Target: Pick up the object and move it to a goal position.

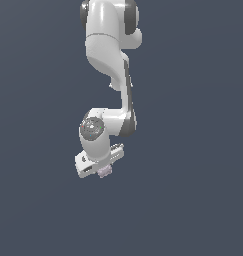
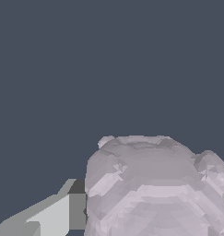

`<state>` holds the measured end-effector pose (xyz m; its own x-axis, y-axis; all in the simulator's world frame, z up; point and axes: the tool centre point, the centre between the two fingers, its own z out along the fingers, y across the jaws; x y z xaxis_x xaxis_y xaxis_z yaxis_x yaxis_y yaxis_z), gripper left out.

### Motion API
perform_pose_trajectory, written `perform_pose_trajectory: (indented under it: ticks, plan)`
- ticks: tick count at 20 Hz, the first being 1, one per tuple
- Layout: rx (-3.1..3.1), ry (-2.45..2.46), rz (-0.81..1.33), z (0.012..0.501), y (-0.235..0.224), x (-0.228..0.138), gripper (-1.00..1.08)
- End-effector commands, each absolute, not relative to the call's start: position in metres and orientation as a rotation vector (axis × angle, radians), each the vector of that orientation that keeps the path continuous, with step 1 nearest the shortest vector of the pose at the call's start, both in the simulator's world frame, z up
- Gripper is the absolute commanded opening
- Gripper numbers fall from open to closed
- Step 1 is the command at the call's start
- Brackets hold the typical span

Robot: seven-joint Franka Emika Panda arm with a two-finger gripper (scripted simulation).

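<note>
Here's the white arm reaching down from the top of the exterior view, and right under its claw point(image 1: 100, 169) sits the pale pinkish-lilac object point(image 1: 104, 171), peeking out just below the claw's body. In the wrist view, that lumpy object point(image 2: 155, 189) fills the lower right, pressed right up against one grey finger point(image 2: 62, 214). The other finger is hidden, so whether the claw is clamped on it, I cannot tell.

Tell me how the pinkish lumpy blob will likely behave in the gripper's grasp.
The blob looks faceted and holds its shape, so probably stiff. Its bumpy, rounded surface may let it twist or slip against a finger. It is tiny beside the gripper, so likely light.
</note>
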<state>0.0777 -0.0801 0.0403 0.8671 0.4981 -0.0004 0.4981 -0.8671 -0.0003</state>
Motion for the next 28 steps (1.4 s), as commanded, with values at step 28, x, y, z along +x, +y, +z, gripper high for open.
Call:
perform_pose_trajectory:
  ticks: [28]
  plan:
    - [-3.036,-0.811,0.001,0.258,-0.040,0.043,-1.00]
